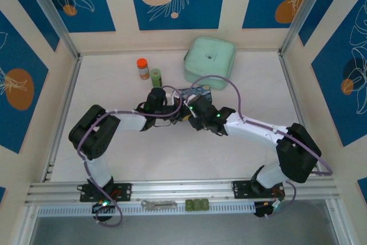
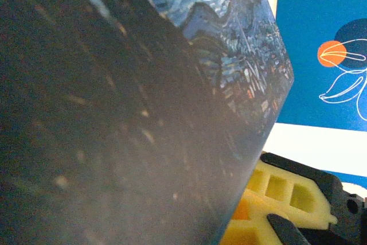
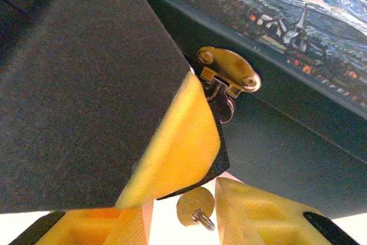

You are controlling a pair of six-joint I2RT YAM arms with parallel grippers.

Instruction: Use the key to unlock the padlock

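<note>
The starry-night tin stands mid-table with both grippers at its front. Its brass hasp carries the padlock; just a dark bit and a silvery loop show. My left gripper is shut right under the hasp and covers the padlock's body. The key sticks out below it, round head and small ring visible. My right gripper stands open around that head, the right pad touching it and a gap on the left. The left wrist view is pressed against the tin's dark side.
A mint green box sits behind the tin, with an orange-capped bottle and a green bottle to its left. A flat grey tool and a green piece lie on the near rail. Metal posts and walls surround the table.
</note>
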